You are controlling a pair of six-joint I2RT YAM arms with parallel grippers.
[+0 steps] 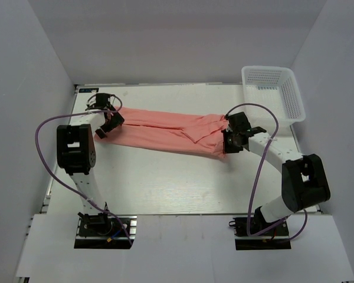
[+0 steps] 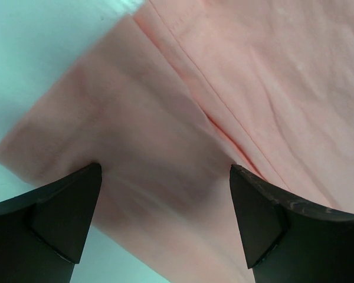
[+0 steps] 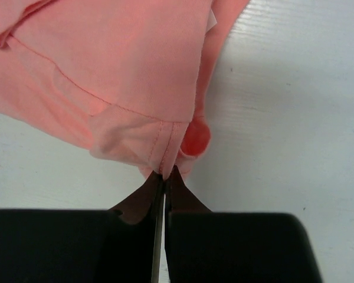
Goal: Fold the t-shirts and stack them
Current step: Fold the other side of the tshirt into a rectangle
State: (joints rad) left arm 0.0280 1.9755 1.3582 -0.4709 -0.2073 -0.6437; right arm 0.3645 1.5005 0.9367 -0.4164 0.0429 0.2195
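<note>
The salmon-pink t-shirt (image 1: 165,131) lies stretched left to right across the back of the table. My left gripper (image 1: 109,122) is at its left end with its jaws open, the fabric (image 2: 165,147) lying under and between the fingers (image 2: 65,212), not pinched. My right gripper (image 1: 227,141) is at the shirt's right end, shut on a stitched hem fold (image 3: 165,165) of the shirt (image 3: 118,65).
A white plastic mesh basket (image 1: 274,91) stands at the back right corner. White walls enclose the table on three sides. The white table (image 1: 177,183) shows bare in front of the shirt.
</note>
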